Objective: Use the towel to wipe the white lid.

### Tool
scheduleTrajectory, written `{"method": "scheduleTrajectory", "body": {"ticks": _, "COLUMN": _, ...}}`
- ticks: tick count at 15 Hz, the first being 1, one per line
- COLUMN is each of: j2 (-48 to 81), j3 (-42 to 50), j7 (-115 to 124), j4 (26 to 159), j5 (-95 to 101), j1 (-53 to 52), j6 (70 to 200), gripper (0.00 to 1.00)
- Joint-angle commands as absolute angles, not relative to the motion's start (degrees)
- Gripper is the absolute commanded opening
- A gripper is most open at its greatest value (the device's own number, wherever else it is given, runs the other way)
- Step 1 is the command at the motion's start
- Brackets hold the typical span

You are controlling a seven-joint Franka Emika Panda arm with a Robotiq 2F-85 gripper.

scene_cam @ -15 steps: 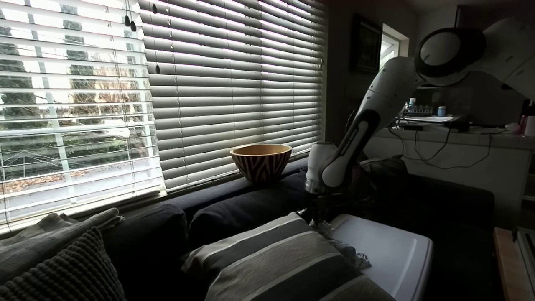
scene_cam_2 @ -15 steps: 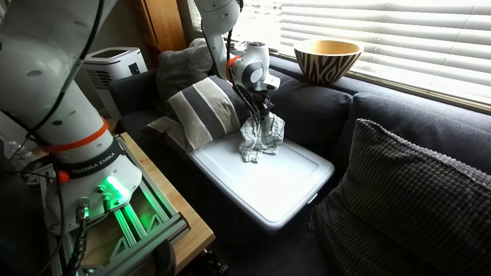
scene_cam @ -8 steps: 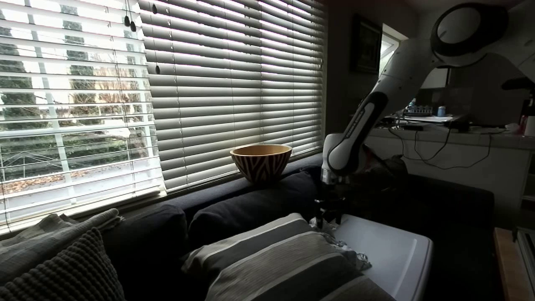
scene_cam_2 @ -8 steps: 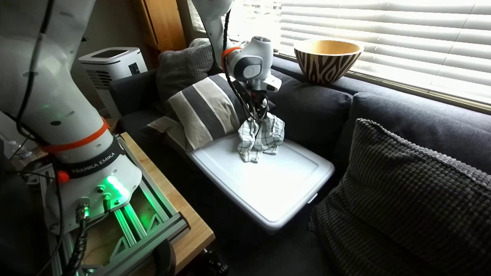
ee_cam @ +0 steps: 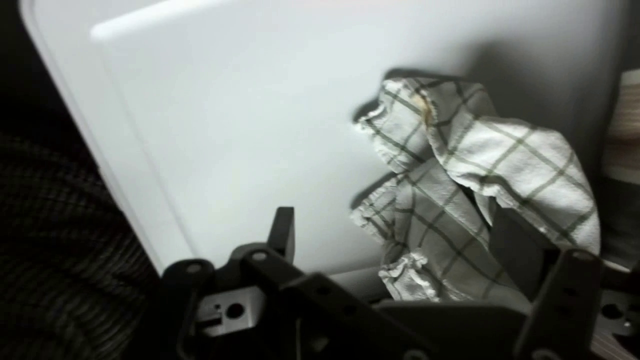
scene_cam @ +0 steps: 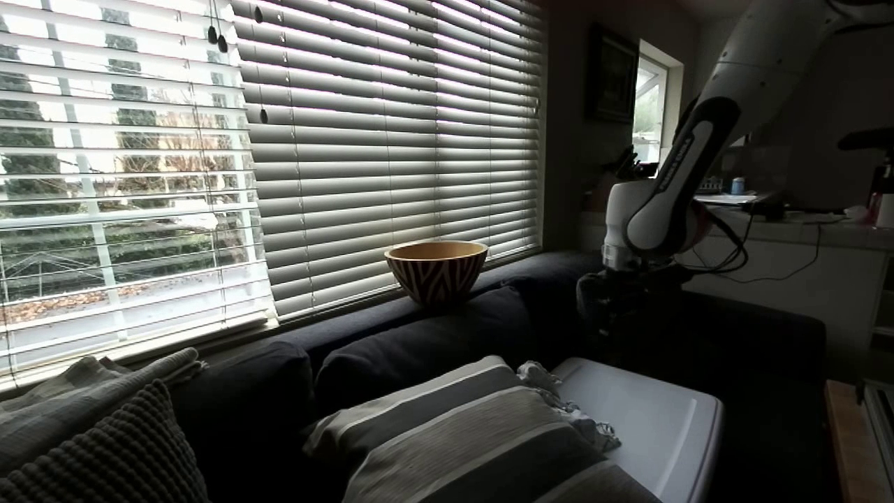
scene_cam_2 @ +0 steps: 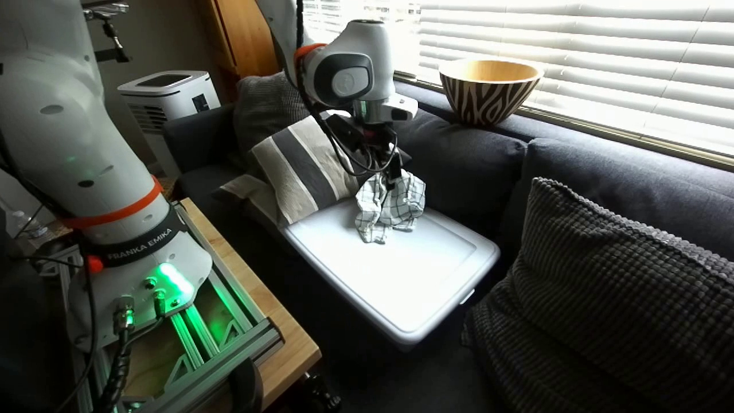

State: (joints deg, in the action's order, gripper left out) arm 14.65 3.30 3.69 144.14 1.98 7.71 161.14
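The towel, a crumpled white cloth with dark checked lines [scene_cam_2: 374, 215], lies on the far end of the white lid [scene_cam_2: 395, 281], beside a striped pillow. In the wrist view the towel [ee_cam: 440, 220] spreads in loose folds over the lid [ee_cam: 240, 135]. My gripper [ee_cam: 402, 232] stands wide open above it, one finger [ee_cam: 284, 230] over bare lid and the opposite one in front of the cloth. Nothing is gripped. An exterior view shows the dark gripper [scene_cam: 614, 314] well above the lid [scene_cam: 635, 412], apart from the towel [scene_cam: 594, 427].
A striped pillow [scene_cam_2: 309, 160] leans against the lid's far end. A ribbed dark pillow [scene_cam_2: 602, 304] stands near the opposite end. On the sofa back rests a zebra-patterned bowl [scene_cam_2: 487, 97] by the window blinds. The robot base sits on a wooden bench [scene_cam_2: 287, 338].
The jaws have spread and let go of the towel. My gripper has risen and drawn back from it toward the robot's base, while the towel stays on the lid.
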Motion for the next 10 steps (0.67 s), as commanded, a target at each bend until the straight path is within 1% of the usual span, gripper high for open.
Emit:
{"method": "scheduleTrajectory", "body": {"ticks": 1, "j2": 4.1, "j3": 10.3, "j7": 1.1, "j4": 156.6, "j5": 13.4, "j1": 5.6, "j6": 167.2, "gripper": 1.00}}
{"method": "scheduleTrajectory", "body": {"ticks": 2, "j2": 3.3, "j3": 11.4, "j7": -1.3, "j4": 158.2, "j5": 16.6, "j1": 6.6, "j6": 167.8, "gripper": 1.00}}
{"method": "scheduleTrajectory", "body": {"ticks": 3, "j2": 7.3, "j3": 9.3, "j7": 1.4, "j4": 152.8, "j5": 11.6, "j1": 6.4, "j6": 165.3, "gripper": 1.00}}
{"method": "scheduleTrajectory", "body": {"ticks": 6, "j2": 4.2, "j3": 10.8, "j7": -0.7, "j4": 156.8, "j5": 15.0, "j1": 7.1, "j6": 166.7, "gripper": 1.00}}
{"method": "scheduleTrajectory", "body": {"ticks": 10, "j2": 4.0, "j3": 10.7, "j7": -1.3, "j4": 157.0, "j5": 15.1, "j1": 7.0, "j6": 166.7, "gripper": 1.00}}
